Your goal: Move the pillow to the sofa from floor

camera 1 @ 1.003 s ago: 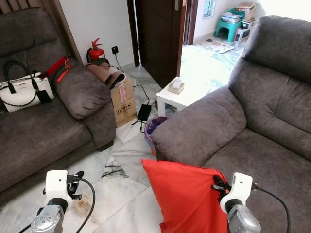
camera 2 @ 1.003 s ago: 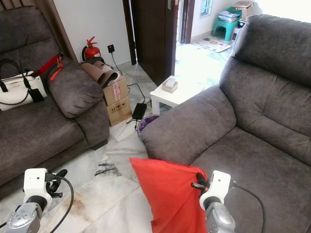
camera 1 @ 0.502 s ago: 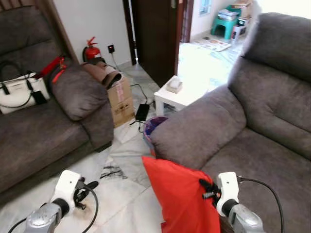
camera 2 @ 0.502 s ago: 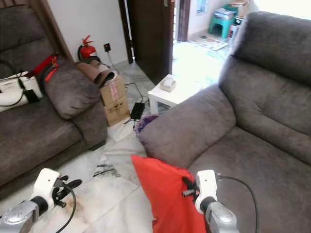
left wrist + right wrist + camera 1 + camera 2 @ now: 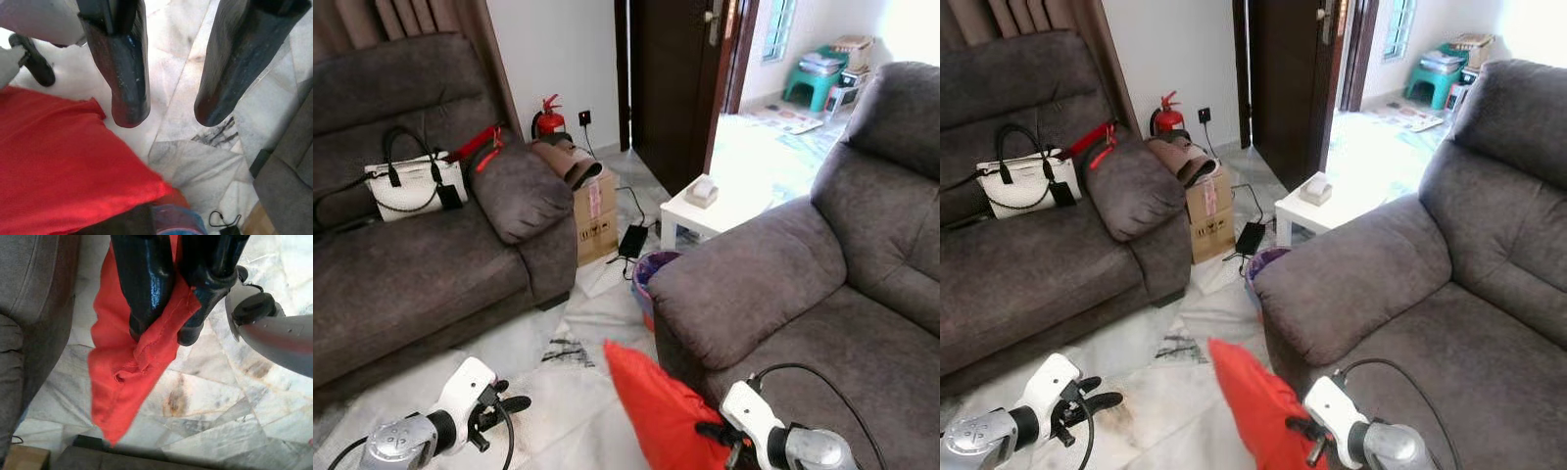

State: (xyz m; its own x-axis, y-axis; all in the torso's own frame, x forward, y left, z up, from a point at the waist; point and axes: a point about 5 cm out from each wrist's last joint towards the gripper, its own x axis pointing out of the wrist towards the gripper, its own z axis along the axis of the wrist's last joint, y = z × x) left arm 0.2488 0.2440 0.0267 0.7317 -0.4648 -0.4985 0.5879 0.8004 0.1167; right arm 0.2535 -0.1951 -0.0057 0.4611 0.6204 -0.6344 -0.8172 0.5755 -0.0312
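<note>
The red pillow (image 5: 658,409) hangs by one edge over the marble floor, against the front of the right grey sofa (image 5: 759,284). My right gripper (image 5: 160,332) is shut on a fold of its red fabric, low at the sofa's front corner (image 5: 713,431). The pillow's lower part is cut off by the frame's edge. My left gripper (image 5: 171,111) is open with nothing between its fingers. It hovers above the floor to the left of the pillow (image 5: 58,161), apart from it, and appears as a white wrist with black fingers (image 5: 505,405).
A second grey sofa (image 5: 411,279) on the left holds a white handbag (image 5: 411,186). Between the sofas stand a cardboard box (image 5: 595,211), a purple bin (image 5: 654,266), a charger with cable and a small white table (image 5: 710,208). A fire extinguisher (image 5: 548,117) stands by the wall.
The whole picture has shifted, so the camera has moved. My right gripper and the pillow now sit lower in the view. My left gripper has swung to the right, closer to the pillow.
</note>
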